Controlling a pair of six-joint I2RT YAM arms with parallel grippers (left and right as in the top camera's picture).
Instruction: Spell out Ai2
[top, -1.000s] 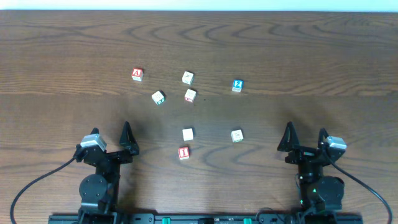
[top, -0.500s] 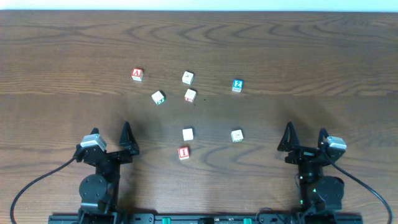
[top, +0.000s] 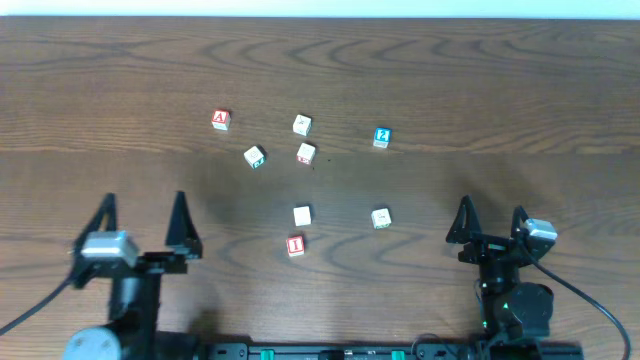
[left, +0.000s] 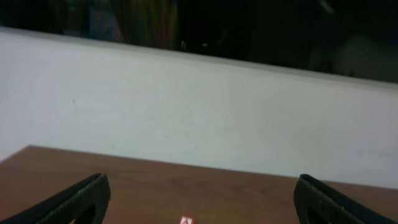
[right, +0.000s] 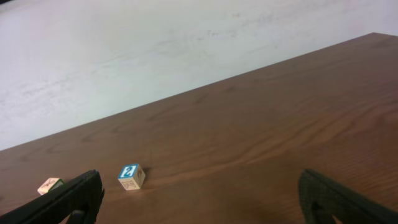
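The red "A" cube (top: 221, 120) lies at the far left of the cluster, and its top edge just shows in the left wrist view (left: 185, 220). Closest to the front edge is the red "I" cube (top: 295, 245). The blue "2" cube (top: 381, 137) sits far right of the cluster and shows ahead of the right fingers (right: 131, 177). My left gripper (top: 143, 200) (left: 202, 183) is open and empty, left of the "I" cube and well short of the "A" cube. At the near right my right gripper (top: 490, 208) (right: 199, 180) is open and empty too.
Several other cubes lie among them: a pale one (top: 302, 125), one with a green mark (top: 255, 156), one with a red mark (top: 306, 153), a plain one (top: 302, 215) and another (top: 381, 217). A white wall (left: 199, 112) runs behind the table's far edge.
The left arm has shifted to the left and risen toward the camera, its gripper still open. The right arm and all cubes have stayed put.
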